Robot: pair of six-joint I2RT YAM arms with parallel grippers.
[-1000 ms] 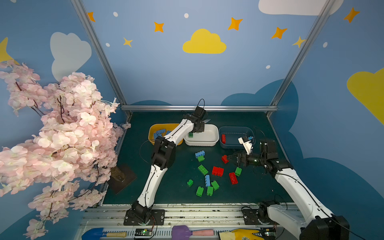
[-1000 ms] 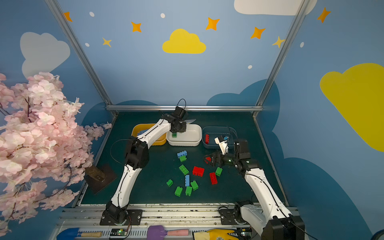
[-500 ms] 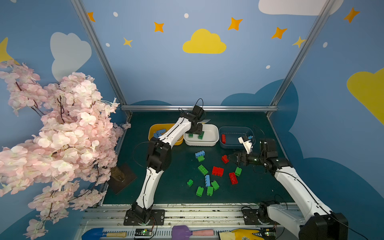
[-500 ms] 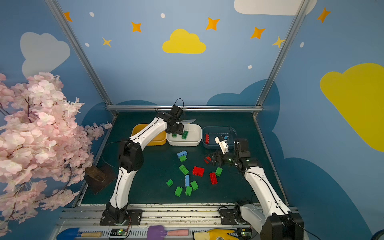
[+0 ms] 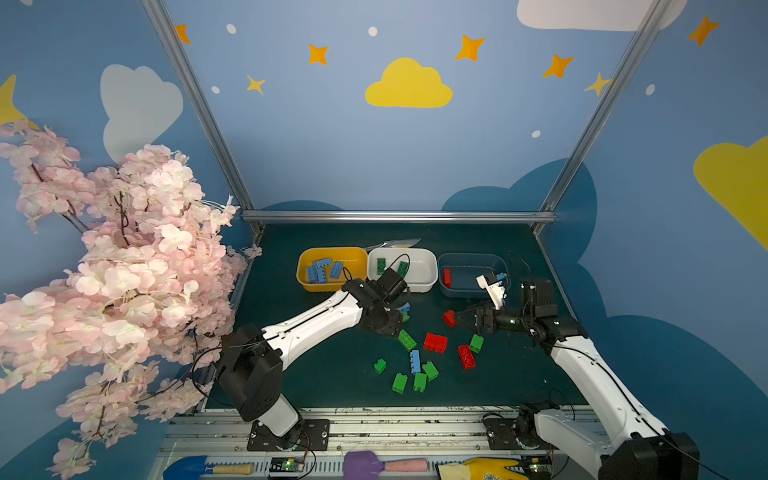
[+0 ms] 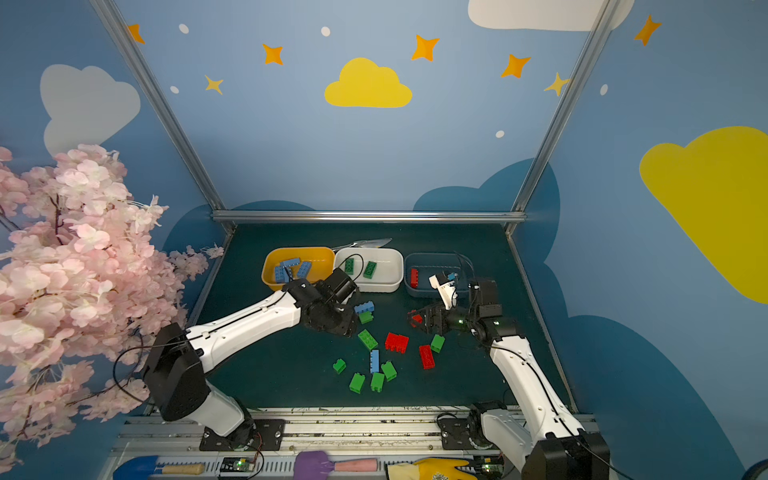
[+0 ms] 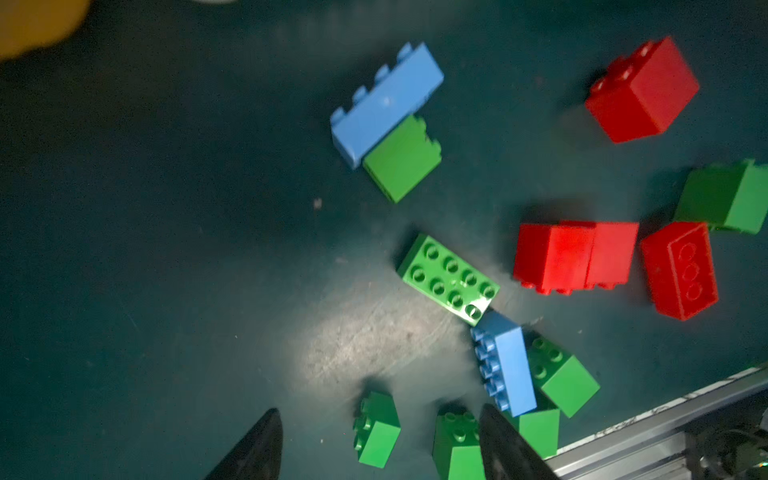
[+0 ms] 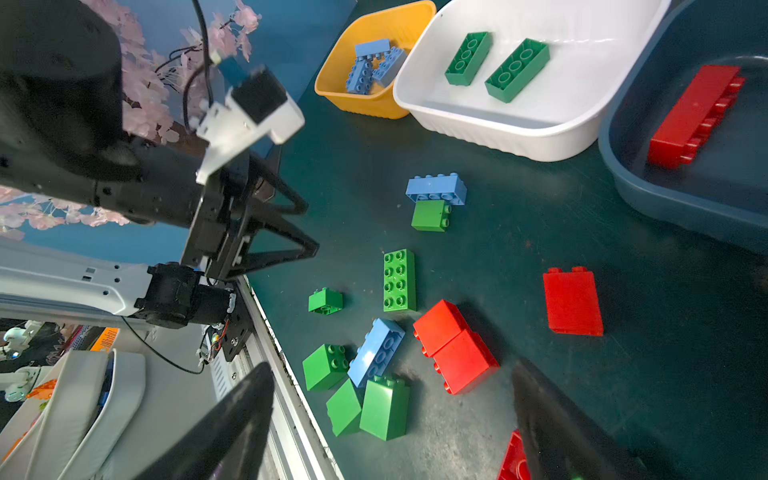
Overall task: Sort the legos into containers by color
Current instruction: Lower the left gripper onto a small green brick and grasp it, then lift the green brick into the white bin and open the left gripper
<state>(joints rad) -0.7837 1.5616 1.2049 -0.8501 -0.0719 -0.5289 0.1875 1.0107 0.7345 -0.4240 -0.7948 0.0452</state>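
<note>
Red, green and light-blue studded plastic bricks (image 5: pixel 435 343) are scattered mid-frame in both top views, below three shallow plastic tubs (image 5: pixel 419 286); left gripper (image 7: pixel 379 409) and right gripper (image 8: pixel 390 365) are held spread, released.

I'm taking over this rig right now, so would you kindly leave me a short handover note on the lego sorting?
Grippers: left gripper open, empty, above the mat; right gripper open wide at a short red brick, no grip visible.
Done: blue bricks in the yellow tub, two green bricks in the white tub, one long red brick in the blue-grey tub.
Left: loose bricks on the mat, two blue, several green and red.
</note>
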